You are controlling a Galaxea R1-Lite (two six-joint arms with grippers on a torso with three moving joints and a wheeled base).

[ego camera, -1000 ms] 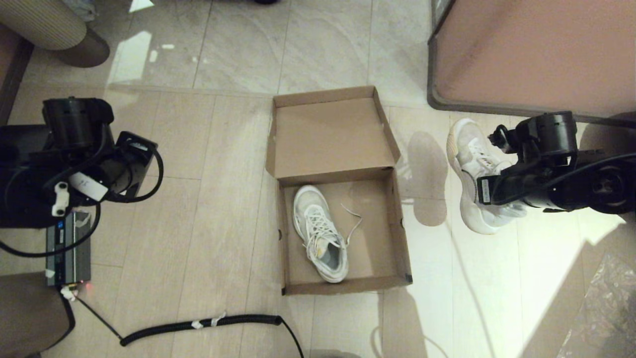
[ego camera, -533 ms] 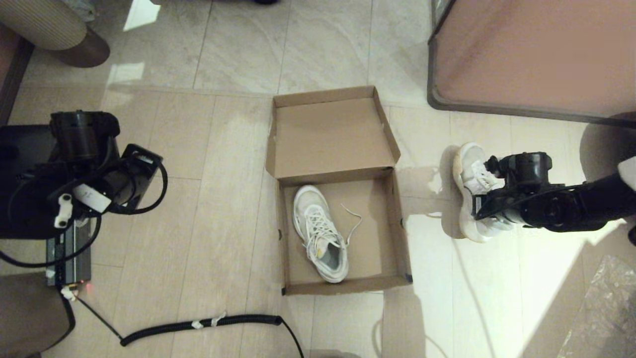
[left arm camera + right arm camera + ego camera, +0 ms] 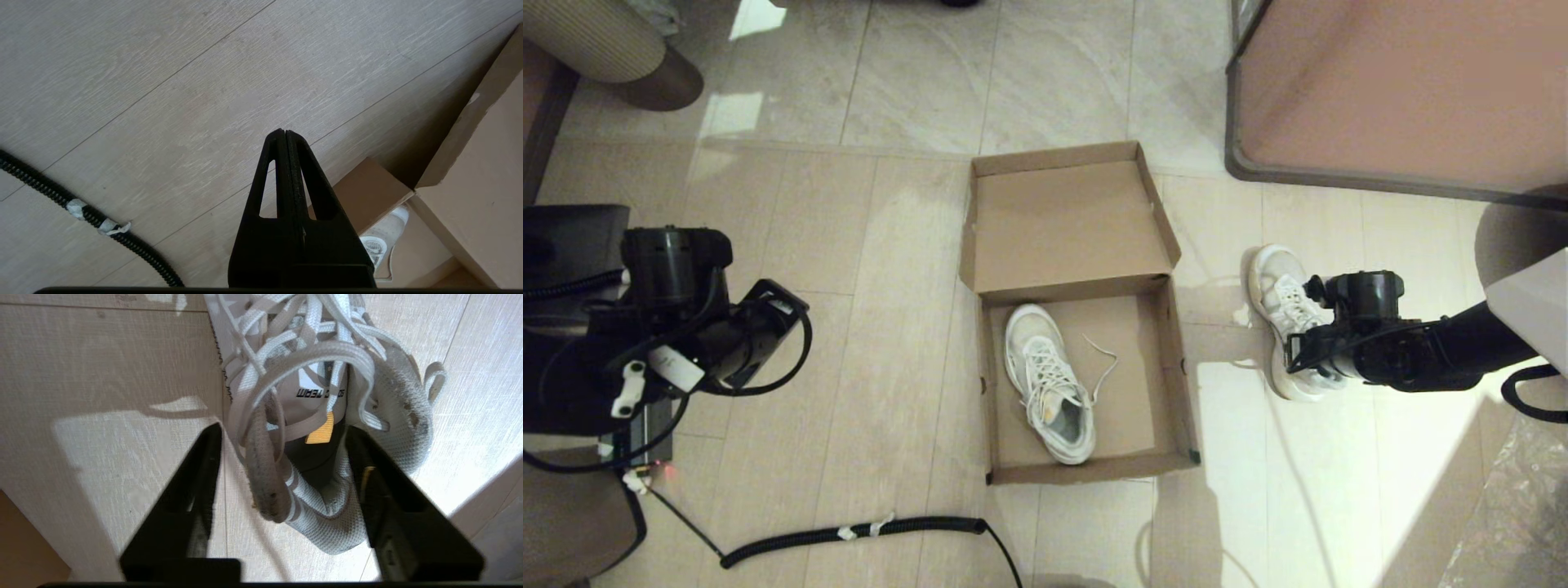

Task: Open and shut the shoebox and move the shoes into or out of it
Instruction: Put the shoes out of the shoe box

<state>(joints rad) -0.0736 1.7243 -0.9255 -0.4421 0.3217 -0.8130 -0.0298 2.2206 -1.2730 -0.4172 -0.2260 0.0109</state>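
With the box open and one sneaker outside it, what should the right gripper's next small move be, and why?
Probably lift the right gripper away from the shoe it has just set down on the floor. Its fingers are open and straddle one side of the collar, one outside, one inside the opening, with nothing gripped any more. The shoebox lies open with one sneaker inside and room beside it. The left gripper hangs shut, away from the box.

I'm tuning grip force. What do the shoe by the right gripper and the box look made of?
Shoe: soft white woven mesh with flat fabric laces, seemingly pliable. Box: plain brown cardboard, matte, with folded flaps. The right gripper is open around the shoe's collar.
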